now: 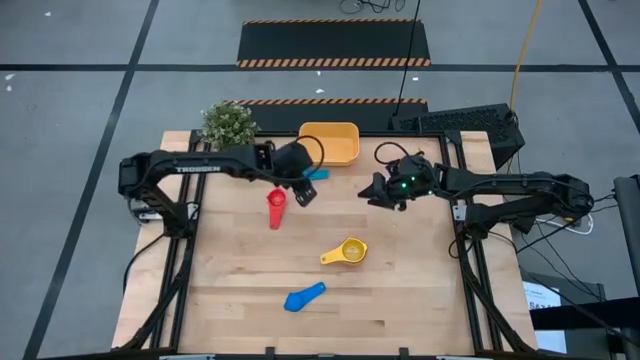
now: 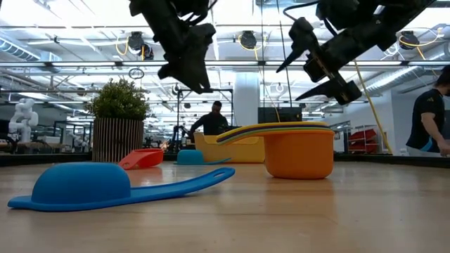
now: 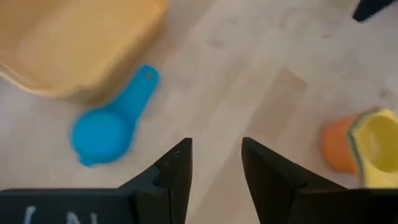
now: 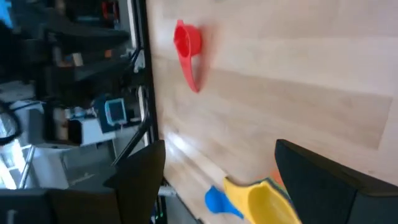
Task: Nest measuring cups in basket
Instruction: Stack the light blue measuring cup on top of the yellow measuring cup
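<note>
Left tool (image 1: 303, 190) hovers near orange-yellow basket (image 1: 330, 143).

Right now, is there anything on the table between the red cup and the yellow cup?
No. In the high view, only bare wood lies between the red cup and the yellow cup, which sits nested in an orange one.

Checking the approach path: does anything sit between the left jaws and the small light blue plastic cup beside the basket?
Nothing visible does. The left gripper hangs empty above bare wood, and the small light blue plastic measuring cup lies unobstructed beside the orange-yellow plastic basket.
</note>
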You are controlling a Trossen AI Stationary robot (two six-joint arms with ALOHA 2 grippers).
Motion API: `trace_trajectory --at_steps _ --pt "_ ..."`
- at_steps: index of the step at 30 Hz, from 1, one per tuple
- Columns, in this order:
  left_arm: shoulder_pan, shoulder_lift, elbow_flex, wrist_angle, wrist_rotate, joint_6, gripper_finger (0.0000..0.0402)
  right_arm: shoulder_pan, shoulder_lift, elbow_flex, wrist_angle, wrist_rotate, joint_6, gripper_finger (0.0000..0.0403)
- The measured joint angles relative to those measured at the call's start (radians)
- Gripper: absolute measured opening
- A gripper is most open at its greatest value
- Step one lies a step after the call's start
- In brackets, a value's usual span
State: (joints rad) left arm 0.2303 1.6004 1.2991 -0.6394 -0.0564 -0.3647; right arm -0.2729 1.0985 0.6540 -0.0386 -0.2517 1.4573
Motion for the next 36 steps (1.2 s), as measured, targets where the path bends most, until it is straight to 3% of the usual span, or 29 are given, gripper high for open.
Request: trace_trajectory --at_steps 4,8,14,18,23,29,36 --pt "0.022 -0.019 0.000 -0.011 -0.061 0.119 0.0143 -0.005 0.027 0.000 -0.025 0.070 -0.040 0.0297" --pt "0.027 -0.025 0.000 -0.021 -0.059 0.262 0.0143 -0.027 0.084 0.000 -0.014 0.069 -0.087 0.0297" --pt "0.034 -0.028 0.000 -0.045 -0.100 0.178 0.0143 -0.053 0.181 0.000 0.120 0.075 -0.153 0.0297" --pt "0.073 -0.028 0.000 -0.059 -0.101 0.135 0.0143 -0.059 0.245 0.000 0.236 0.130 -0.082 0.0297" --pt "0.128 -0.022 0.000 -0.054 -0.094 0.160 0.0152 -0.080 0.308 0.000 0.298 0.089 -0.059 0.0297" --pt "0.172 -0.001 0.001 -0.012 -0.074 0.300 0.0217 -0.079 0.342 0.000 0.293 0.065 -0.032 0.0297" --pt "0.208 0.057 0.000 -0.034 -0.077 0.298 0.0307 -0.084 0.393 0.000 0.296 0.066 -0.014 0.0298"
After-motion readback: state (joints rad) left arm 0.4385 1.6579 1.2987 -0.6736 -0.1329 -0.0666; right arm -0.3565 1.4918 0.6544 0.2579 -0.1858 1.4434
